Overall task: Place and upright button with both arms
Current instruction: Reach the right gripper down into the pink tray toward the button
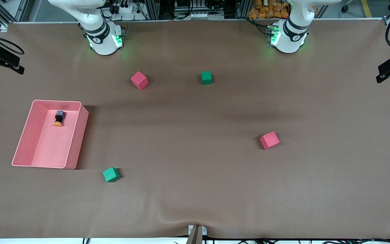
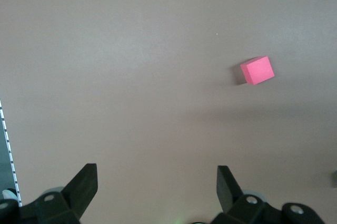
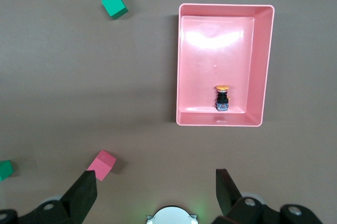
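Both of my grippers show at the side edges of the front view; my two arms' bases show along the top edge, the right arm (image 1: 102, 37) and the left arm (image 1: 289, 35), each lit green. On the brown table (image 1: 195, 203) a pink bin (image 1: 76, 142) sits toward the right arm's end. The button (image 1: 59, 118) lies on its side inside the bin, in the part farther from the front camera, its orange cap pointing toward that camera. One red cube (image 1: 139, 80) and one green cube (image 1: 206, 77) rest near the bases. Another red cube (image 1: 269, 140) lies toward the left arm's end, and another green cube (image 1: 111, 174) lies just beside the bin's nearest corner.

From the left wrist, my left gripper (image 2: 156, 190) hangs released over bare table, fingers (image 2: 84, 184) spread wide with nothing between them. A red cube (image 2: 257, 70) lies well apart from it.

From the right wrist, my right gripper (image 3: 156, 190) hangs released too, high over the table near the bin. The bin (image 3: 266, 66) is in view with the button (image 3: 222, 97) lying close to one short wall, possibly touching it, though I cannot be sure. A green cube (image 3: 114, 5) and a red cube (image 3: 101, 165) lie outside the bin, and a second green cube (image 3: 5, 169) shows at the edge.
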### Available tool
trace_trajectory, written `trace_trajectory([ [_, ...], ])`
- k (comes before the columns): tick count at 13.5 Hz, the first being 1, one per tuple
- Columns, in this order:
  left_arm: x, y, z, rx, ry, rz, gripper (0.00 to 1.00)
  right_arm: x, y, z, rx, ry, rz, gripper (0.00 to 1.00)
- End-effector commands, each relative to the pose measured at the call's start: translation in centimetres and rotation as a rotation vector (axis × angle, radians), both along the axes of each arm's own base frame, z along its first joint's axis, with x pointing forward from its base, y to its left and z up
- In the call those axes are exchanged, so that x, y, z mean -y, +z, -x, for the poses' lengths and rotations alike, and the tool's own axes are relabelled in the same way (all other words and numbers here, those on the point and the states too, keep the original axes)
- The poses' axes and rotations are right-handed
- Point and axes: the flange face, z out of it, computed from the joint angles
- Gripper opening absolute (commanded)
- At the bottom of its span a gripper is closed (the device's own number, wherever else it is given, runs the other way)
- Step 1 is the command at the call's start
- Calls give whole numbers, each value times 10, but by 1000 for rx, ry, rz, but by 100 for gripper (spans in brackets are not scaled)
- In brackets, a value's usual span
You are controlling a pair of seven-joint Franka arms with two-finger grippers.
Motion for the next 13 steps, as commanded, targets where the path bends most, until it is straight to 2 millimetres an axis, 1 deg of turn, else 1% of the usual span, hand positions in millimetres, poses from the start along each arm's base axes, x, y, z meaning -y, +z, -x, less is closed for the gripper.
trace_trajectory([
  [1, 2, 0, -3, 0, 32, 29, 100, 1, 0, 5, -8, 11, 16, 100],
  [3, 2, -1, -4, -1, 35, 29, 100, 5, -9, 4, -23, 3, 17, 100],
  [4, 2, -2, -4, -2, 36, 31, 100, 8, -18, 3, -37, -2, 18, 100],
  [5, 2, -4, -5, -7, 36, 31, 100, 18, -29, 2, -57, -21, 17, 100],
  [6, 2, -2, -3, -4, 45, 31, 100, 28, -48, -2, -71, -39, 15, 100],
  [7, 2, -2, -3, -3, 55, 31, 100, 38, -72, -5, -79, -56, 13, 100],
  [9, 1, -3, -4, -6, 60, 26, 100, 52, -124, -15, -73, -73, 15, 100],
  [11, -1, -2, -4, -4, 62, 15, 100, 69, -171, -26, -67, -69, 45, 100],
  [12, 3, 2, -3, 2, 55, 14, 100, 81, -194, -35, -83, -79, 56, 100],
  [13, 7, 4, -2, 3, 49, 11, 100, 97, -220, -42, -108, -82, 49, 100],
])
